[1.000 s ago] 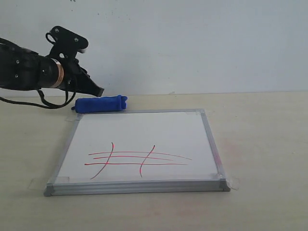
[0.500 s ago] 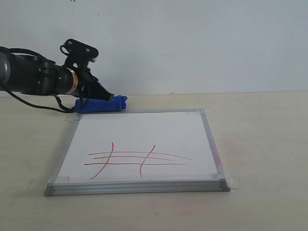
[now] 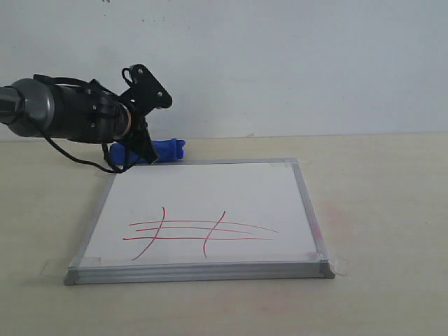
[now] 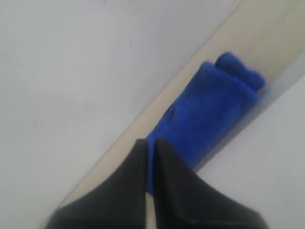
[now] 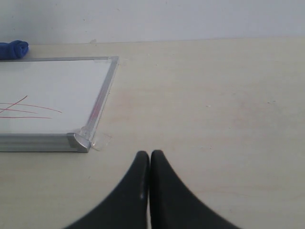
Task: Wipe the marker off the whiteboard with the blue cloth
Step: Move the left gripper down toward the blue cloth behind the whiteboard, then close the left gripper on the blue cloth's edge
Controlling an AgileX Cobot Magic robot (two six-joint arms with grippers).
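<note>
The square whiteboard (image 3: 210, 189) lies flat on the table, with the red marker (image 3: 203, 231) hash lines on its near half. Just past the board's far left corner rests the blue cloth (image 3: 166, 149), a fuzzy roll. My left gripper (image 3: 143, 154) hangs over the cloth's left end, tilted down. In the left wrist view its jaws (image 4: 150, 143) are shut with nothing between them and the blue cloth (image 4: 209, 114) lies just beyond the tips. My right gripper (image 5: 150, 155) is shut over bare table, near the whiteboard (image 5: 52, 90) corner; the marker (image 5: 24, 109) and cloth (image 5: 13, 49) show there.
A white wall stands right behind the cloth and the table's back edge. Clear tape tabs (image 3: 341, 265) stick out at the board's near corners, one also in the right wrist view as a tab (image 5: 102, 140). Bare tabletop lies right of the board.
My left arm has swung right and tipped its gripper downward, from above and left of the cloth to right over the cloth's left end. Cloth, board and right gripper have not moved.
</note>
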